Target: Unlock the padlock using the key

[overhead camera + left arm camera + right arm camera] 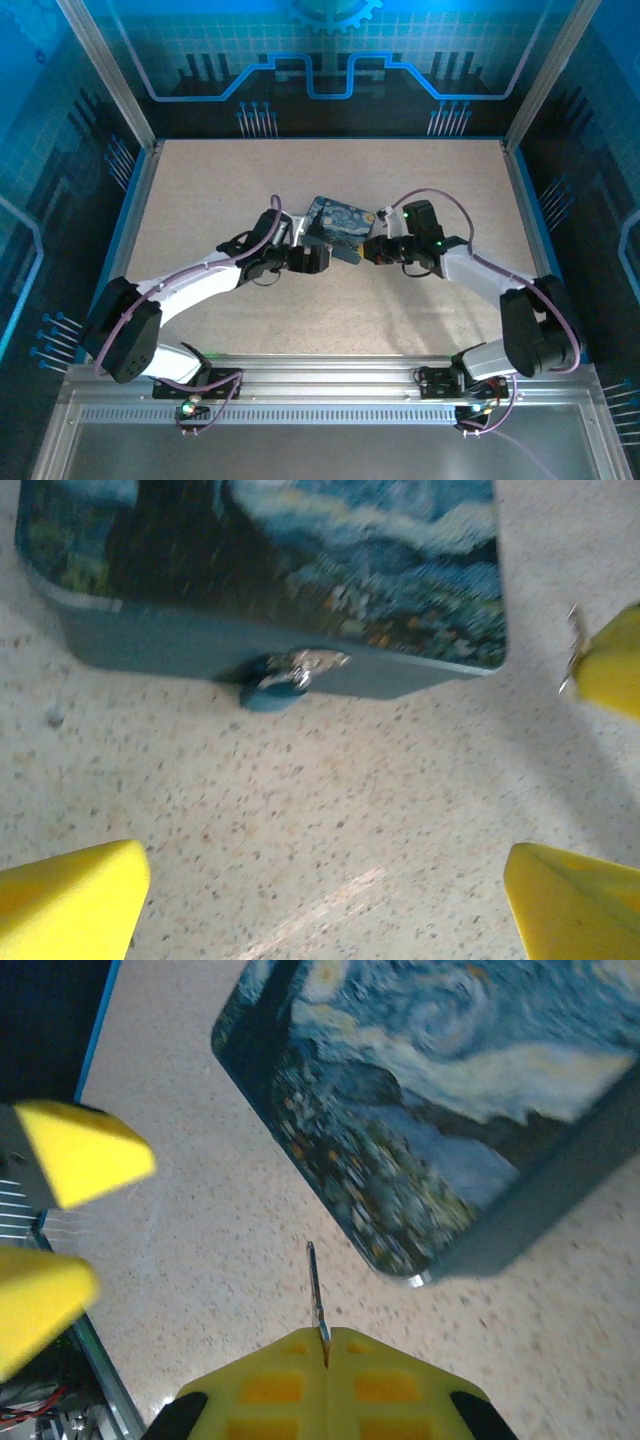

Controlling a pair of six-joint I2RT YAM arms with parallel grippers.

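The padlock [292,673] is a tiny silvery-blue lump hanging at the front wall of the starry-night tin [300,550], slightly blurred in the left wrist view. My left gripper [325,872] is open, its yellow fingers [70,905] wide apart over bare table just short of the padlock. My right gripper [325,1345] is shut on the key [316,1290], a thin dark sliver that sticks out forward beside the tin's corner [420,1260]. In the left wrist view the key [572,650] shows at the right edge. From above, the left gripper [338,257] and right gripper [368,250] meet at the tin's near side.
The tin [342,221] lies at the middle of the speckled table [200,200]. Metal frame posts and blue walls ring the table. The left gripper's yellow fingers [85,1150] show at the left of the right wrist view, close to the key.
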